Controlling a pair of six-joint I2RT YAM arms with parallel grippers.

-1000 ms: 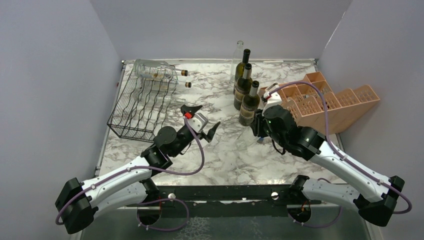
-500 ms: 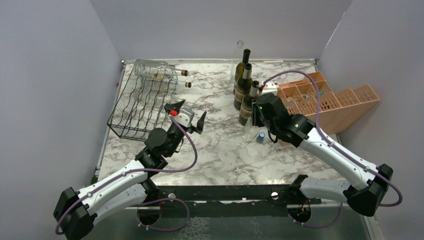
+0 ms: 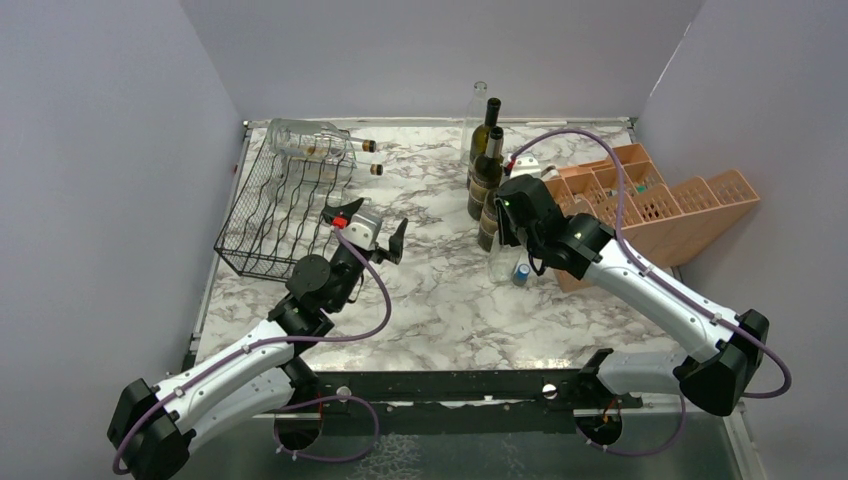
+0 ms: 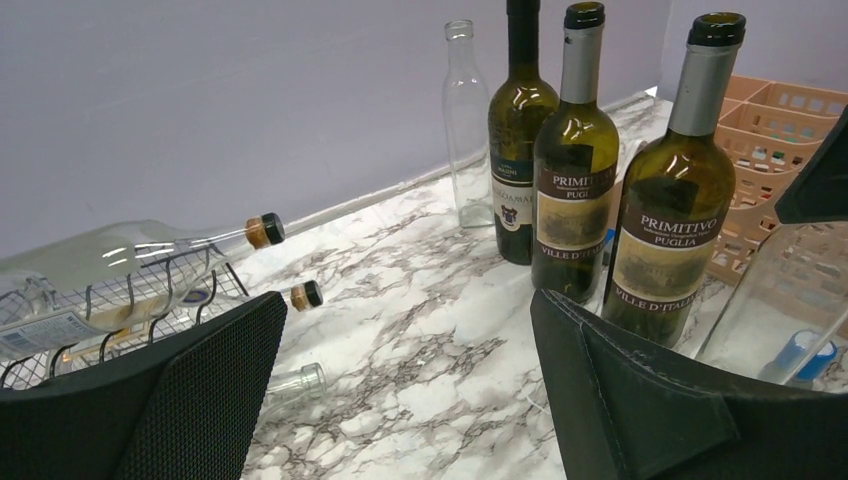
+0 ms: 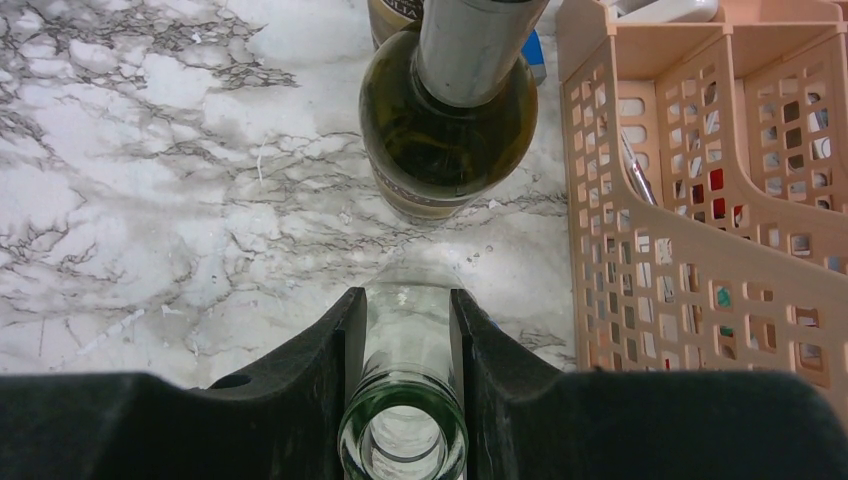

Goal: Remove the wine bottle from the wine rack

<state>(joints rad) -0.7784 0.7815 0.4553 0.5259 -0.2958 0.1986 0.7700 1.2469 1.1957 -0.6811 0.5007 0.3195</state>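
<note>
The black wire wine rack stands at the back left, with clear glass bottles lying on its top tier, corked necks pointing right. In the left wrist view the rack and those bottles are at the left. My left gripper is open and empty, just right of the rack; its jaws frame bare marble. My right gripper is shut on the neck of an upright clear bottle, seen from above between the fingers.
Three dark green wine bottles and an empty clear bottle stand at the back centre, close to my right gripper. A salmon-orange compartment crate lies to the right. A small blue object sits by the held bottle.
My left gripper has moved back and left, closer to the rack, still open. My right arm has shifted left and back, keeping hold of the clear bottle beside the green bottles.
</note>
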